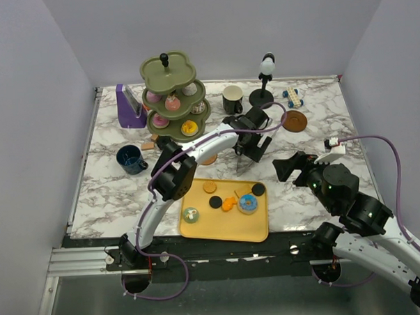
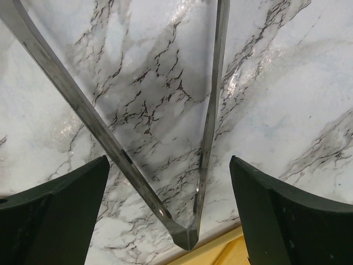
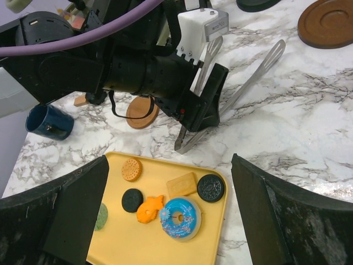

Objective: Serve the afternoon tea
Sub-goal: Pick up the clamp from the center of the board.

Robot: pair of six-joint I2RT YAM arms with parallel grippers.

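The olive-green three-tier stand [image 1: 169,89] holds several cupcakes and doughnuts at the back left. A yellow tray [image 1: 258,225] near the front carries a blue doughnut [image 3: 181,218], an orange fish-shaped biscuit [image 3: 150,209], round dark biscuits [image 3: 210,187] and tan biscuits [image 3: 131,169]. Metal tongs [image 2: 138,171] lie on the marble beside the tray. My left gripper [image 2: 168,204] stands open, its fingers on either side of the tongs' hinged end without touching it. My right gripper [image 3: 168,210] hangs open to the right of the tray, holding nothing. The dark-blue mug [image 1: 131,159] stands at the left, the black cream-lined mug [image 1: 232,99] at the back.
A brown coaster [image 1: 296,121] lies at the right, another coaster [image 3: 142,113] beneath the left arm. The purple wedge holder [image 1: 130,106] and the black stand with a white ball [image 1: 266,78] are at the back. A small toy [image 1: 291,94] lies behind the right coaster.
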